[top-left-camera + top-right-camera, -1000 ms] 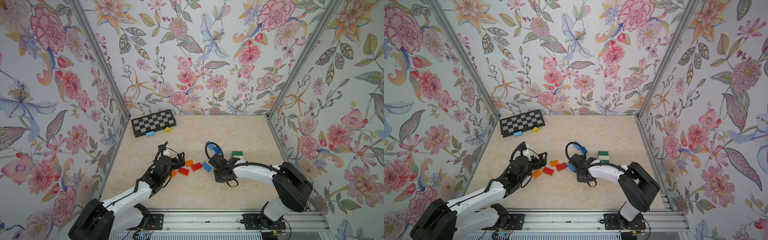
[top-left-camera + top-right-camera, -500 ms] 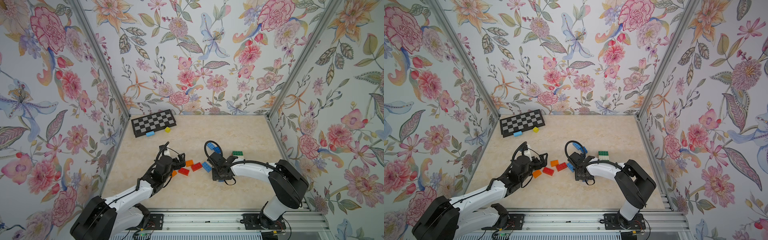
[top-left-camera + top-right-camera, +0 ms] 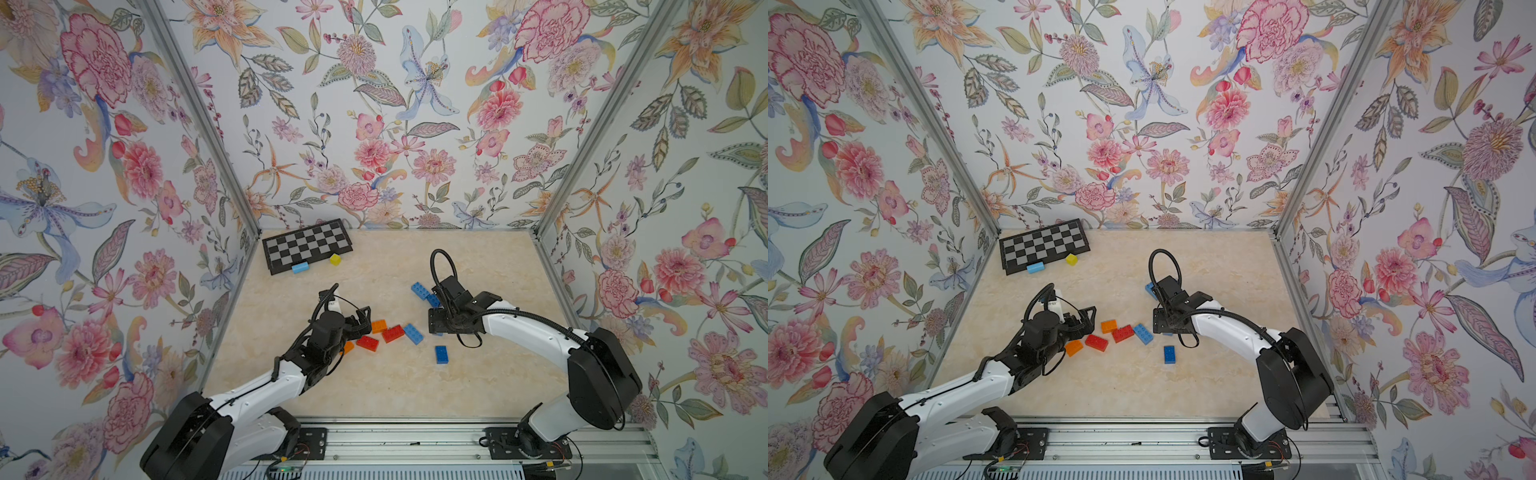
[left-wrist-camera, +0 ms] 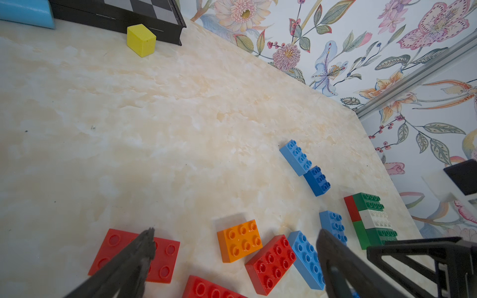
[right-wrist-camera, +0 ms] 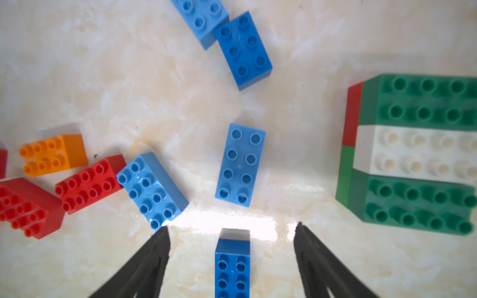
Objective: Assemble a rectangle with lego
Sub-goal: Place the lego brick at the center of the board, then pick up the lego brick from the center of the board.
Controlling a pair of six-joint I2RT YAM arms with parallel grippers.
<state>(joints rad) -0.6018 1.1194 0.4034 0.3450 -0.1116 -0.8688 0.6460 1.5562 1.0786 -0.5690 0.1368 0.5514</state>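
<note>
Loose lego bricks lie mid-table: an orange brick (image 3: 378,326), a red brick (image 3: 393,333), another red brick (image 3: 368,343) and a light blue brick (image 3: 413,333). My left gripper (image 3: 362,321) hovers open over the orange brick (image 4: 240,240), holding nothing. My right gripper (image 3: 440,328) is open. A dark blue brick (image 5: 232,265) lies on the table between its fingers, clear of both; it also shows in both top views (image 3: 441,354) (image 3: 1169,354). A joined green, white and red block (image 5: 413,154) sits beside it, hidden under the right arm in both top views.
A checkerboard (image 3: 307,245) lies at the back left, with a pale blue block (image 3: 300,267) and a yellow cube (image 3: 335,259) at its front edge. Two more blue bricks (image 3: 420,290) lie behind the right gripper. Flowered walls close in three sides.
My right gripper has opened and let go of the dark blue brick, which now lies on the table near the front. The left arm has hardly moved.
</note>
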